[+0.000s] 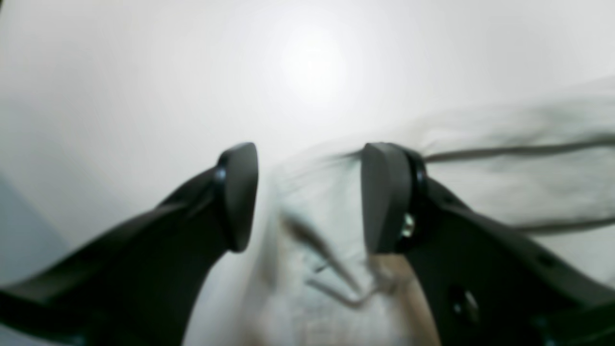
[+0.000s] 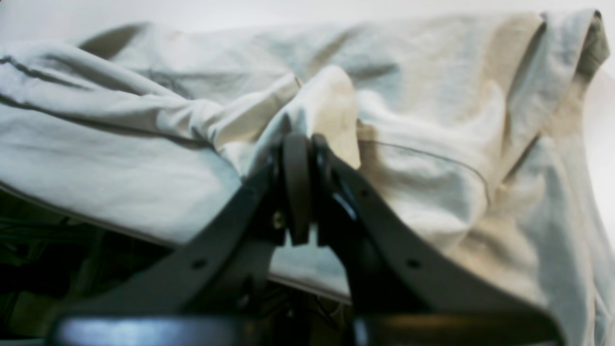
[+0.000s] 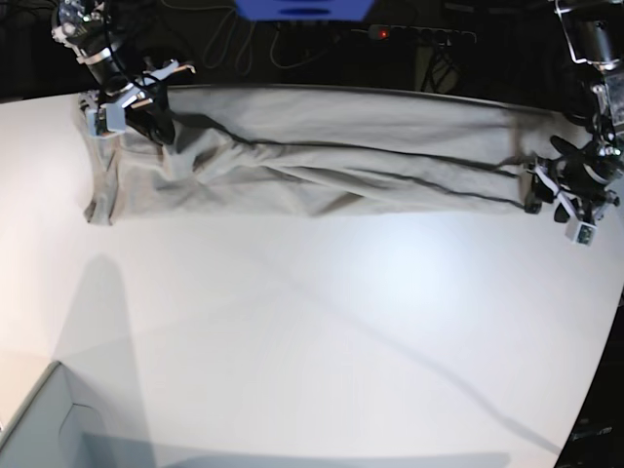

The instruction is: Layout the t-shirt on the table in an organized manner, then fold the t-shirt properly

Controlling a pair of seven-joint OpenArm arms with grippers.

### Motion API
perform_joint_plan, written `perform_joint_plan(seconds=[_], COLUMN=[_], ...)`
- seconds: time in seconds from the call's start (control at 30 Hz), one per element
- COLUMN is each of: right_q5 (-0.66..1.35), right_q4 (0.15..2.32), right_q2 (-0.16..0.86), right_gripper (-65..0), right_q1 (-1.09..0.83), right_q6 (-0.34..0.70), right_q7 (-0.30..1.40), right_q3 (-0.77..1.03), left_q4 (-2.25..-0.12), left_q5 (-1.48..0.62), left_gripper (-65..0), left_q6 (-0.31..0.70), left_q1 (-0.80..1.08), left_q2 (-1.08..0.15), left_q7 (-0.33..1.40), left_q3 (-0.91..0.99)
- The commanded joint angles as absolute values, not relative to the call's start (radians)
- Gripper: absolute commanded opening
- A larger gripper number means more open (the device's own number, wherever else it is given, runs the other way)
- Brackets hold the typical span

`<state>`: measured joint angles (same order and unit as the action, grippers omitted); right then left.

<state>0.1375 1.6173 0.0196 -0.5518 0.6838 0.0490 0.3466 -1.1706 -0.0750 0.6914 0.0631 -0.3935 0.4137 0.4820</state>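
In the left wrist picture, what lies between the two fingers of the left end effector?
Left wrist view: loose t-shirt cloth below the open left end effector, ungripped.

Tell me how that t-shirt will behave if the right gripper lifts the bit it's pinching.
Probably floppy: the t-shirt lies in long soft creases across the table, so it should sag and drape. It looks thin, likely light. With the right gripper shut on a bunched fold and the left gripper open, the far end would likely drag.
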Motion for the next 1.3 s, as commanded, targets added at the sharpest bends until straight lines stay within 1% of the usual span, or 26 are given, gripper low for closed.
perform_joint_plan(seconds=[0.0,0.07,0.1,0.17,0.27,0.3,0.33,0.37,0.43,0.5,0.63,0.73,0.83,1.0,1.17,1.27], right_q5=[0.154,0.154,0.154,0.154,0.154,0.154,0.154,0.154,0.154,0.154,0.154,0.154,0.154,0.156,0.156,0.156], right_q4=[1.633,1.633,1.633,1.633,1.633,1.633,1.633,1.633,1.633,1.633,1.633,1.633,1.633,1.635,1.635,1.635], right_q2=[0.027,0.027,0.027,0.027,0.027,0.027,0.027,0.027,0.027,0.027,0.027,0.027,0.025,0.022,0.022,0.022], right_gripper=[-65.0,-65.0,-65.0,-65.0,-65.0,-65.0,-65.0,-65.0,-65.0,-65.0,-65.0,-65.0,-65.0,-65.0,-65.0,-65.0], right_q1=[-0.556,-0.556,-0.556,-0.556,-0.556,-0.556,-0.556,-0.556,-0.556,-0.556,-0.556,-0.556,-0.556,-0.526,-0.496,-0.492], right_q6=[0.698,0.698,0.698,0.698,0.698,0.698,0.698,0.698,0.698,0.698,0.698,0.698,0.698,0.698,0.698,0.698], right_q7=[0.03,0.03,0.03,0.03,0.03,0.03,0.03,0.03,0.03,0.03,0.03,0.03,0.03,0.028,0.028,0.028], right_q3=[0.351,0.351,0.351,0.351,0.351,0.351,0.351,0.351,0.351,0.351,0.351,0.351,0.351,0.351,0.352,0.352], left_q4=[-1.179,-1.176,-1.176,-1.176,-1.175,-1.168,-1.159,-1.147,-1.148,-1.162,-1.293,-1.426,-1.498,-1.486,-1.391,-1.385], left_q5=[-0.084,-0.084,-0.084,-0.084,-0.084,-0.084,-0.084,-0.084,-0.084,-0.093,-0.093,-0.085,-0.084,-0.091,-0.091,-0.093], left_gripper=[-32.1,-32.7,-35.1,-44.4,-62.9,-65.0,-65.0,-63.6,-65.0,-64.8,-64.8,-64.8,-64.8,-64.8,-64.8,-64.8], left_q6=[0.696,0.696,0.698,0.698,0.697,0.697,0.698,0.698,0.698,0.698,0.698,0.698,0.698,0.698,0.698,0.698], left_q1=[0.056,0.054,0.054,0.054,0.054,0.051,0.048,0.048,0.048,0.05,0.076,0.119,0.131,0.119,0.033,0.024], left_q2=[-0.415,-0.414,-0.414,-0.414,-0.412,-0.412,-0.412,-0.415,-0.415,-0.417,-0.407,-0.364,-0.343,-0.349,-0.351,-0.344], left_q7=[0.395,0.395,0.395,0.395,0.395,0.395,0.395,0.395,0.395,0.395,0.397,0.397,0.397,0.389,0.386,0.386], left_q3=[0.487,0.487,0.487,0.487,0.487,0.487,0.487,0.487,0.492,0.495,0.512,0.568,0.601,0.604,0.604,0.619])
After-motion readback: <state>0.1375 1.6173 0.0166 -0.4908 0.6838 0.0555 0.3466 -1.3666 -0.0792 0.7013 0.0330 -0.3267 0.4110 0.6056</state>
